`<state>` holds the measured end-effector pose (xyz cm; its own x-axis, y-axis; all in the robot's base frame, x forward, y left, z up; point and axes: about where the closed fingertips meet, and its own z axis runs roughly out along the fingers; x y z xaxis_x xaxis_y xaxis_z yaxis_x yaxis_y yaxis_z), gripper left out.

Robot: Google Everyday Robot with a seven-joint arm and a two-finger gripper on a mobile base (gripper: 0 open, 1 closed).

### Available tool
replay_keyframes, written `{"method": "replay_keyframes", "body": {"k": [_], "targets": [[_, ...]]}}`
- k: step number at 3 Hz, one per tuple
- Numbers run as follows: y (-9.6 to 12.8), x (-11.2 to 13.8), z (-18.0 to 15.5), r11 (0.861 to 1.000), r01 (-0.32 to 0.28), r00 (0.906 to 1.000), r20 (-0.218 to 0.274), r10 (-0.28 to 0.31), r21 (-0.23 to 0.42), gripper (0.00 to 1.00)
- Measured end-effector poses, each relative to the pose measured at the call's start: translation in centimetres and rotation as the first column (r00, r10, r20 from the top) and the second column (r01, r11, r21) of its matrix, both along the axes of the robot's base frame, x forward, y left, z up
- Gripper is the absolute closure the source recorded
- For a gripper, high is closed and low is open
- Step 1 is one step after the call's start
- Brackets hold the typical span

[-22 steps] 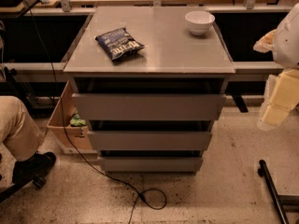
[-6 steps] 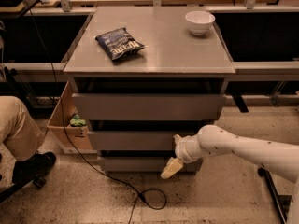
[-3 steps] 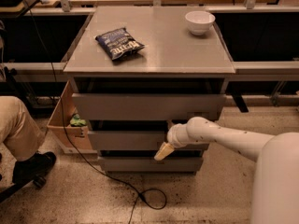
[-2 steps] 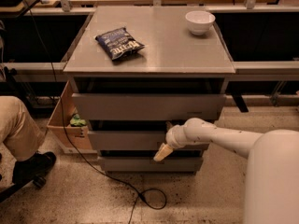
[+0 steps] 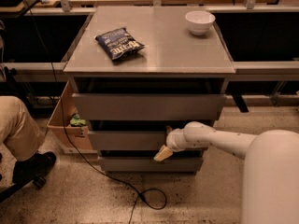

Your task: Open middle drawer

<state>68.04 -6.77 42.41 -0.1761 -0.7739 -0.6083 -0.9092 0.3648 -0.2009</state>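
The grey cabinet has three drawers. The middle drawer (image 5: 126,140) is the second flat grey front, between the taller top drawer (image 5: 145,106) and the slim bottom drawer (image 5: 135,164). My white arm reaches in from the lower right. My gripper (image 5: 163,152) is at the middle drawer's front, right of its centre, at its lower edge, with a cream fingertip pointing down-left over the gap above the bottom drawer. The drawer looks shut or barely out.
A dark chip bag (image 5: 119,43) and a white bowl (image 5: 200,21) sit on the cabinet top. A seated person's leg and shoe (image 5: 23,139) are at the left. A cardboard box (image 5: 65,125) stands beside the cabinet. A black cable (image 5: 140,195) loops on the floor in front.
My arm swung in from the right and down to the middle drawer's front. Over the last second it has stayed almost still there.
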Motion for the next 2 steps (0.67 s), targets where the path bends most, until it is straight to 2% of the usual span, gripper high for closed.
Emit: {"method": "replay_keyframes", "body": {"k": [1,2], "targets": [[-0.89,-1.43,-0.48,1.0,0.013,0.9999,-0.012,-0.013,0.001,0.42],[-1.01,-1.65,0.19,1.0,0.014,0.9998,-0.013,-0.014,0.001,0.45]]}}
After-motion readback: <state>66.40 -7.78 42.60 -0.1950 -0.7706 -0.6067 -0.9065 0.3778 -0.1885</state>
